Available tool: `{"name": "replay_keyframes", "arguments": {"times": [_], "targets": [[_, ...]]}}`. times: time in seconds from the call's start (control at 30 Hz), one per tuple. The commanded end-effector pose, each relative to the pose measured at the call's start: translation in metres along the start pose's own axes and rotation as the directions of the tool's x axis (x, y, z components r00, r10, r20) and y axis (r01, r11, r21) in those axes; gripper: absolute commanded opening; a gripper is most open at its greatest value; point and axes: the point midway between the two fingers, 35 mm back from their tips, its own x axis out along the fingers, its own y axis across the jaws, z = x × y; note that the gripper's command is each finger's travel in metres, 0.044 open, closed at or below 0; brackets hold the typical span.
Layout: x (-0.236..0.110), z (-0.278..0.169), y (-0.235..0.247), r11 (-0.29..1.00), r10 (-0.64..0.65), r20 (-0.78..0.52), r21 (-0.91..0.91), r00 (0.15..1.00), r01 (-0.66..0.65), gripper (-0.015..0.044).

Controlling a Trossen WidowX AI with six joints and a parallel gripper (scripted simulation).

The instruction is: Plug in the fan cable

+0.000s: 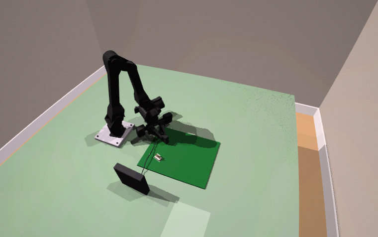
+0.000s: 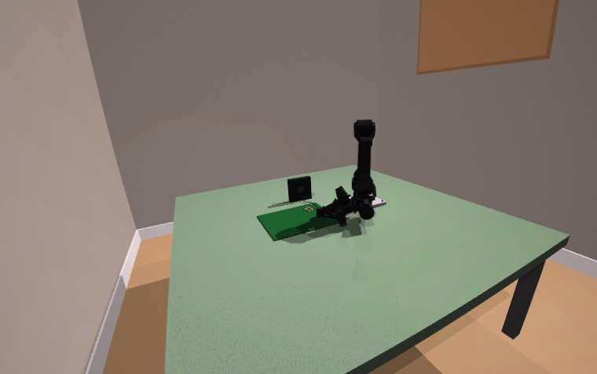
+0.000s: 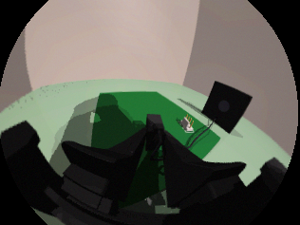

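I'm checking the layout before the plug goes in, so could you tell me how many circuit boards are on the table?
1. The green board lies flat beside the arm's base plate, with the fan standing off its near corner. None seem hidden.

Even, soft overhead light; the arm (image 1: 120, 83) casts overlapping shadows across the counter (image 1: 250, 134). Wrist view: fisheye, black corners, coarse blur.
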Motion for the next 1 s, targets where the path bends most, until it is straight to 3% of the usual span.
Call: {"name": "replay_keyframes", "arguments": {"times": [0.0,0.4,0.6,0.97], "targets": [[0.0000,0.0002,-0.0001,1.000,0.000,0.000,-0.001,1.000,0.000,0.0000],[0.0000,0.0002,-0.0001,1.000,0.000,0.000,-0.001,1.000,0.000,0.0000],[0.0000,0.0000,0.0000,1.000,0.000,0.000,0.000,1.000,0.000,0.0140],[0.0000,0.0000,0.0000,1.000,0.000,0.000,0.000,1.000,0.000,0.0140]]}}
